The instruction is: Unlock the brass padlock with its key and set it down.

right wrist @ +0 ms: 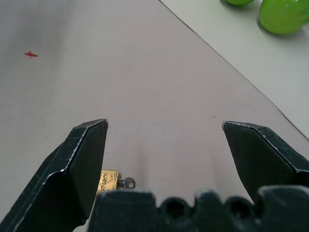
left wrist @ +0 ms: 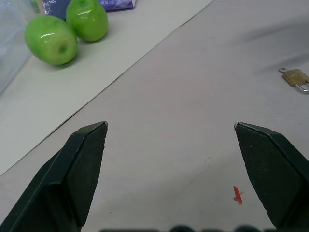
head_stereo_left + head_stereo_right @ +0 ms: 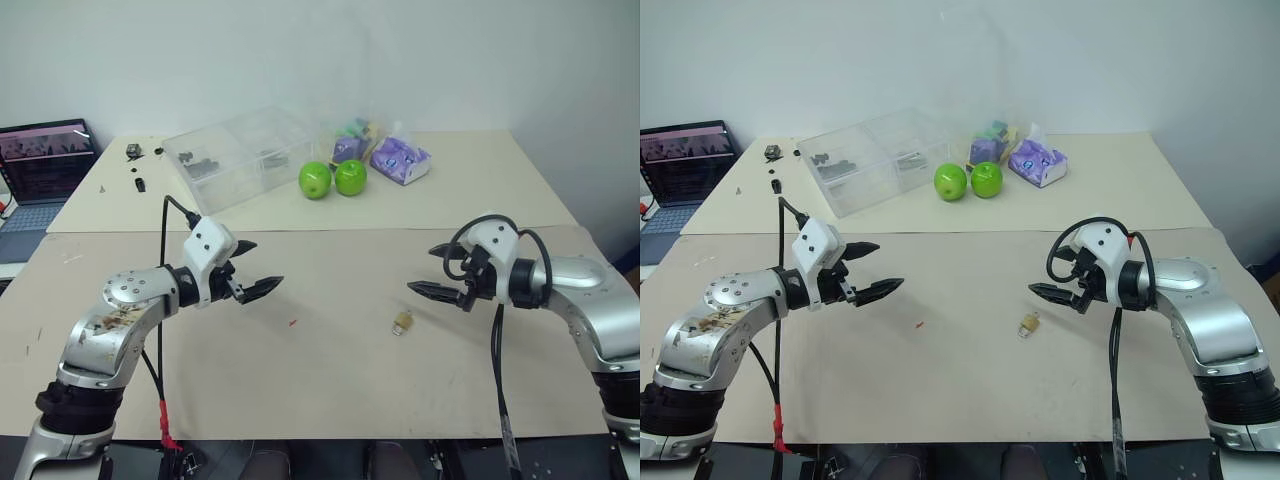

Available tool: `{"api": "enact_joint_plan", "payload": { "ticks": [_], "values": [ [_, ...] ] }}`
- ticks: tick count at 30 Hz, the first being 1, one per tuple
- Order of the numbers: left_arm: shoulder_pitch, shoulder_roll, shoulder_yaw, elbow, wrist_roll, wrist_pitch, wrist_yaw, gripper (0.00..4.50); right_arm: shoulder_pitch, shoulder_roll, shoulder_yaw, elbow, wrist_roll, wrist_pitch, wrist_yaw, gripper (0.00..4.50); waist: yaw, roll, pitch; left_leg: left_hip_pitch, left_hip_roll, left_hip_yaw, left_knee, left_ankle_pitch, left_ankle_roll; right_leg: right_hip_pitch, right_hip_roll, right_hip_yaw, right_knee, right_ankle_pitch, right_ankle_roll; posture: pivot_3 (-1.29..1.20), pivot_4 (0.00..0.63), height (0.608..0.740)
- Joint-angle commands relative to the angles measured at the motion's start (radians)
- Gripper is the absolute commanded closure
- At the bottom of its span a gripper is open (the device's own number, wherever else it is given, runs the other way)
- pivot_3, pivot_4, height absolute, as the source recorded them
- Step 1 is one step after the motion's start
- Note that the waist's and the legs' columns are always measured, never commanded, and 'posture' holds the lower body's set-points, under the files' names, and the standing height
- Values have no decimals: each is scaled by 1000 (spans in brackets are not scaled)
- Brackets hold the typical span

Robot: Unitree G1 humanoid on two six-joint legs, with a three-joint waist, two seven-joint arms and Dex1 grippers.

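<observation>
Two grippers hover above a beige table (image 3: 330,400), each with its black fingers spread wide and nothing between them. Nearest the robot, the left gripper (image 3: 258,268) points inward from the left and the right gripper (image 3: 432,270) inward from the right. Between them, nearer the right gripper and just below its tips, the brass padlock (image 3: 402,322) lies on the tabletop, touched by neither. In the right wrist view a small silvery ring that may be the head of the key (image 1: 129,182) juts from the padlock's side, though it is too small to be sure. A red speck (image 3: 292,322) marks the surface well left of the padlock. Farther back, two green apples (image 3: 333,179) sit side by side, a clear plastic box (image 3: 240,157) to their left and purple packets (image 3: 399,159) to their right. A laptop (image 3: 45,165) stands open at the far left.
</observation>
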Motion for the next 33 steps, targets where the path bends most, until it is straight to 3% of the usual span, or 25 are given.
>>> {"api": "enact_joint_plan", "payload": {
  "ticks": [1,6,11,18,22,33],
  "values": [
    [-25,-4,5,15,27,-43,15,12,-1,-11,-16,-13,-19,-36,0,48,0,0,0,0,0,0,0,0,0,0,0,0,0,0,0,0,150,740],
    [-37,0,10,36,20,-34,1,12,-10,-87,55,42,-112,-138,77,48,0,0,0,0,0,0,0,0,0,0,0,0,0,0,0,0,150,740],
    [-21,7,-18,31,24,-36,-29,12,-154,-136,197,260,-235,-394,284,48,-6,0,0,0,0,1,0,0,0,0,0,0,-1,0,0,0,150,740],
    [3,5,-23,7,38,-37,-21,12,-306,-51,358,455,-326,-649,516,48,-32,0,0,2,1,1,0,0,0,1,0,0,-1,0,0,0,150,740],
    [33,15,-5,-18,39,-26,-12,12,-371,14,403,509,-341,-700,600,48,-33,0,1,2,1,2,0,0,0,0,0,1,0,0,0,0,150,740],
    [118,39,67,-119,18,27,32,12,-515,151,464,773,-416,-874,670,48,-25,1,1,2,1,1,0,0,-1,0,0,1,0,1,-1,0,150,740]
  ]
}}
